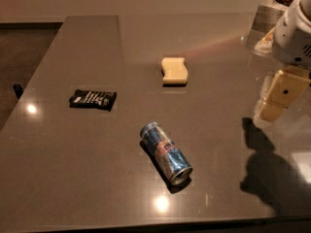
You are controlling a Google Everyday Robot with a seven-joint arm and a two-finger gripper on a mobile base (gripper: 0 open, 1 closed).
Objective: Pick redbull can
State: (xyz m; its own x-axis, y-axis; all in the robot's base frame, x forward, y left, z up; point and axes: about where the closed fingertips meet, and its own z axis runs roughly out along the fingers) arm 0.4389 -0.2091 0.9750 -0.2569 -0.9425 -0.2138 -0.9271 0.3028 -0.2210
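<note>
The redbull can [165, 152] lies on its side on the grey table [87, 178], front centre, its open end toward the front right. It is blue and silver with a red mark mid-body. My gripper [272, 103] hangs above the table at the right edge of the view, well to the right of the can and a little farther back. It holds nothing.
A black snack wrapper [93, 99] lies left of centre. A pale cream block [174, 71] lies behind the can. A metal container [272, 13] stands at the back right corner. The gripper's shadow [262, 174] falls on the table's front right.
</note>
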